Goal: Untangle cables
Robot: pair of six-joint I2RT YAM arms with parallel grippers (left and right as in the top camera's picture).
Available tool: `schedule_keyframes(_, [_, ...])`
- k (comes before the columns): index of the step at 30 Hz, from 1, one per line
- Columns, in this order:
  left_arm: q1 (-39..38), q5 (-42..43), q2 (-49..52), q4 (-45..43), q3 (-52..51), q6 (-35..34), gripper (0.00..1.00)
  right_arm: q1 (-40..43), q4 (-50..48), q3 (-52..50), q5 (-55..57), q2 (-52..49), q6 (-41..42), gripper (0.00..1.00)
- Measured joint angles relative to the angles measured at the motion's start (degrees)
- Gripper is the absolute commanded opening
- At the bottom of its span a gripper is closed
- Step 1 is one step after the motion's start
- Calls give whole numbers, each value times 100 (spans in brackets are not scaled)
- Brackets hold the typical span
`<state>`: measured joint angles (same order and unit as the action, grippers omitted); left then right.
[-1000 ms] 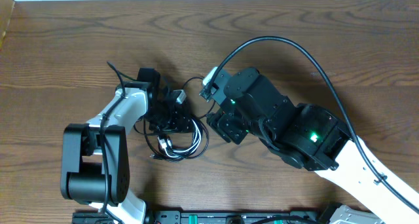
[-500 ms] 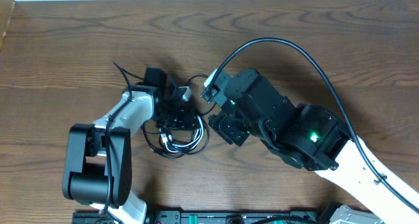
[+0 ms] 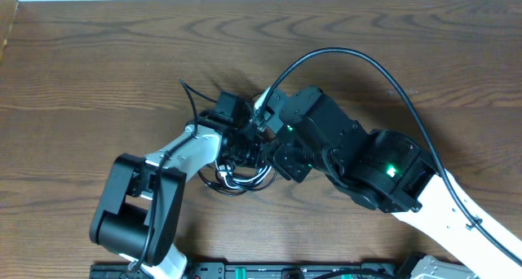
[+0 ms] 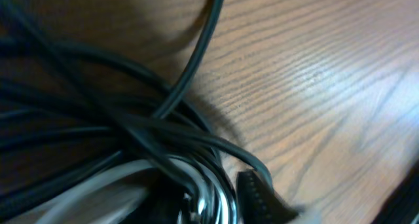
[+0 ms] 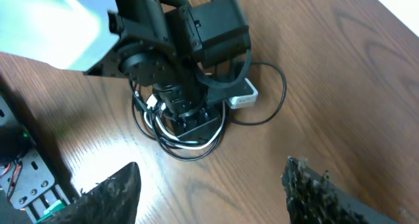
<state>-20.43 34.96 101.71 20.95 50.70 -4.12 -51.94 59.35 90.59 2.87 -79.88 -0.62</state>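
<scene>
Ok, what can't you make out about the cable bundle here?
Overhead: the left gripper and the right arm cover most of the cables.
Left wrist: too close and blurred to follow single cords.
Right wrist: the left gripper sits on the bundle's middle, hiding whether it holds a cord.
Right wrist: the bottom edge cuts off the right gripper.

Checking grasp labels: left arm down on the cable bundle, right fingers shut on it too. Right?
No. The right wrist view shows the right fingers spread open, off the cable bundle; the left arm is down on it.
</scene>
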Motion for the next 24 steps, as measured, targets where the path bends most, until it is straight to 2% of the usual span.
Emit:
schedule_keyframes(1, [-26, 0, 9, -76, -20, -63, 14, 0, 17, 0, 0, 0, 2, 57])
schedule_keyframes(2, [-46, -20, 11, -160, -35, -129, 10, 0, 44, 0, 0, 0, -11, 47])
schedule_keyframes(3, [-50, -22, 11, -269, -44, -251, 8, 0, 76, 0, 4, 2, -13, 23])
schedule_keyframes(4, [-50, -20, 11, -380, -50, -332, 7, 0, 98, 0, 13, 0, 7, 5])
schedule_keyframes(5, [-50, -20, 11, -474, -50, -378, 7, 0, 118, 0, 20, 0, -2, 1])
schedule_keyframes(9, [-35, 260, 9, -1010, -52, -643, 7, 7, 210, 0, 92, 2, 44, 1])
schedule_keyframes(13, [48, 970, -96, -1335, -35, -1049, 8, 66, 269, -2, 348, 48, 227, 1])
schedule_keyframes(18, [319, 2015, -876, -1650, 155, -1499, 8, 435, 286, -2, 597, 448, 420, 1])
schedule_keyframes(21, [466, 2586, -1593, -2356, 225, -1801, 7, 684, 352, -2, 640, 723, 461, 1])
schedule_keyframes(24, [603, 3106, -2306, -3526, 299, -2212, 8, 905, 479, 0, 693, 879, 479, 1])
